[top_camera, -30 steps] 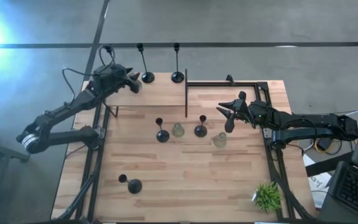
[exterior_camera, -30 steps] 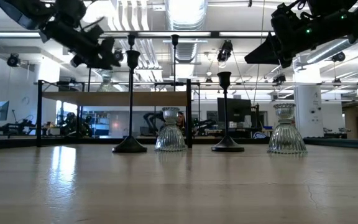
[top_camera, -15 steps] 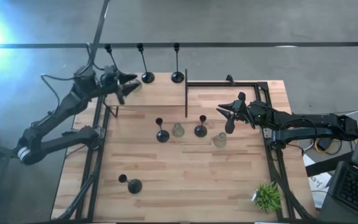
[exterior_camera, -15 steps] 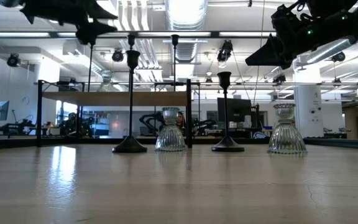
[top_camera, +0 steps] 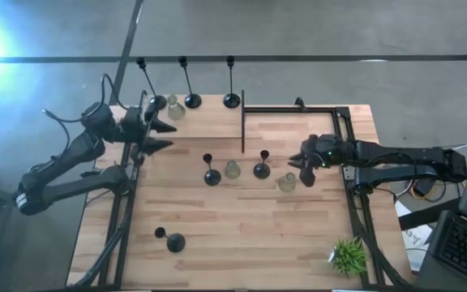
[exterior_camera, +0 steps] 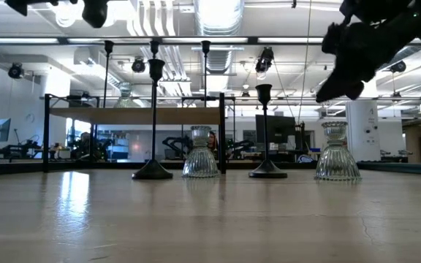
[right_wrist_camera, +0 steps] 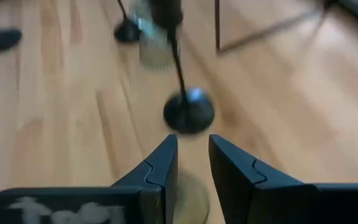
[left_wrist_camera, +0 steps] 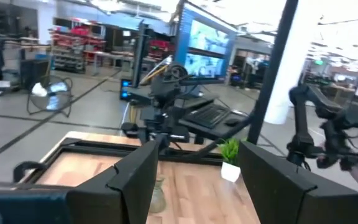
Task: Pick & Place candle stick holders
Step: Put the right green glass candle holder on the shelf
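Black stemmed holders (top_camera: 212, 172) are counted: three on the wooden table (top_camera: 242, 235), three on the raised wooden shelf. Glass holders (top_camera: 233, 169): three. Left gripper (top_camera: 159, 134) is parted, empty; right gripper (top_camera: 305, 170) is slightly parted over one glass holder.

High view: overhead, facing straight down, far enough to take in the whole pale wooden slatted table (top_camera: 242, 235) and both arms.
Low view: at table-top level, facing level across the boards into the room.
Left wrist view: raised, facing across the table toward the room.
Right wrist view: close above the boards, facing down.
Shared by high, low and right wrist views: short black round-based candle stick holder (top_camera: 262, 169) (exterior_camera: 267, 169) (right_wrist_camera: 188, 112).
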`<state>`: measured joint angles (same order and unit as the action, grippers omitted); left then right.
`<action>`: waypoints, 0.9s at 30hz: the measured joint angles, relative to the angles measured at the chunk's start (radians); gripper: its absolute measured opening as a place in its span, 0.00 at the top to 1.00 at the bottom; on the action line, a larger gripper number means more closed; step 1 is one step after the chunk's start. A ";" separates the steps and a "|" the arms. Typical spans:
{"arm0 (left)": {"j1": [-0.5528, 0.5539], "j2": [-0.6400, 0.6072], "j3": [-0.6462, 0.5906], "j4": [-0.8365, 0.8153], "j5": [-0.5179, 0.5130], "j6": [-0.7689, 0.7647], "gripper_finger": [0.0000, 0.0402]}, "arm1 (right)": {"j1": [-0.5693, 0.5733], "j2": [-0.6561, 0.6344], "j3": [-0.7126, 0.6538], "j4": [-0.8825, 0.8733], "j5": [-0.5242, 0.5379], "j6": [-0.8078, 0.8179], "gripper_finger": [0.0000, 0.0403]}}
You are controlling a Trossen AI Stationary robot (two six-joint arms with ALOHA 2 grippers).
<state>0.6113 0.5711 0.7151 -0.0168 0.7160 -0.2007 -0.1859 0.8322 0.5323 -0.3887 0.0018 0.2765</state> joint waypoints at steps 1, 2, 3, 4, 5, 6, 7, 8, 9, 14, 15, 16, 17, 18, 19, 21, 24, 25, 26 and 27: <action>-0.014 0.004 0.000 0.000 -0.007 0.010 0.43 | 0.011 0.000 0.003 -0.027 0.000 0.020 0.78; -0.025 0.009 0.000 0.001 -0.019 0.019 0.43 | 0.025 0.000 0.003 -0.045 0.000 0.036 0.78; -0.033 0.014 0.000 0.001 -0.026 0.023 0.43 | 0.039 0.000 0.003 -0.055 0.000 0.047 0.78; -0.039 0.021 0.000 0.001 -0.033 0.023 0.43 | 0.053 0.001 0.002 -0.059 -0.001 0.054 0.78; -0.040 0.029 0.000 0.002 -0.037 0.023 0.43 | 0.066 0.002 0.002 -0.058 -0.001 0.061 0.79; -0.040 0.037 0.000 0.002 -0.038 0.023 0.43 | 0.074 0.002 0.002 -0.055 0.001 0.064 0.79; -0.040 0.046 0.000 0.001 -0.041 0.022 0.43 | 0.079 0.003 0.002 -0.055 0.002 0.075 0.80; -0.040 0.054 0.000 0.001 -0.045 0.018 0.43 | 0.082 0.003 0.002 -0.057 0.007 0.094 0.81; -0.040 0.061 0.000 0.001 -0.046 0.018 0.43 | 0.082 0.003 0.002 -0.060 0.016 0.121 0.82; -0.040 0.104 0.000 0.003 -0.047 0.017 0.43 | 0.081 0.011 0.001 -0.076 0.025 0.249 0.84; -0.040 0.112 0.000 0.002 -0.047 0.017 0.43 | 0.081 0.017 0.001 -0.078 0.025 0.268 0.84; -0.040 0.119 0.000 0.002 -0.047 0.017 0.43 | 0.081 0.026 0.001 -0.087 0.025 0.287 0.84; -0.040 0.125 0.000 0.005 -0.047 0.017 0.43 | 0.081 0.040 0.001 -0.095 0.025 0.301 0.84; -0.040 0.130 0.000 0.007 -0.048 0.018 0.43 | 0.081 0.055 0.001 -0.102 0.025 0.318 0.84; -0.040 0.135 0.000 0.007 -0.048 0.017 0.43 | 0.081 0.072 0.001 -0.114 0.025 0.334 0.84; -0.040 0.144 0.000 0.010 -0.048 0.017 0.43 | 0.081 0.111 0.000 -0.127 0.022 0.353 0.84; -0.040 0.152 0.002 0.009 -0.048 0.017 0.43 | 0.080 0.163 0.005 -0.110 0.005 0.356 0.84; -0.040 0.152 0.004 0.009 -0.048 0.018 0.43 | 0.080 0.180 0.009 -0.108 0.003 0.354 0.84; -0.040 0.152 0.004 0.009 -0.048 0.019 0.43 | 0.080 0.193 0.015 -0.107 0.003 0.349 0.84; -0.040 0.152 0.005 0.010 -0.047 0.021 0.43 | 0.080 0.207 0.023 -0.109 0.001 0.341 0.84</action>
<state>0.5713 0.7231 0.7204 -0.0067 0.6685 -0.1801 -0.1055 1.0388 0.5556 -0.4973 0.0024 0.6176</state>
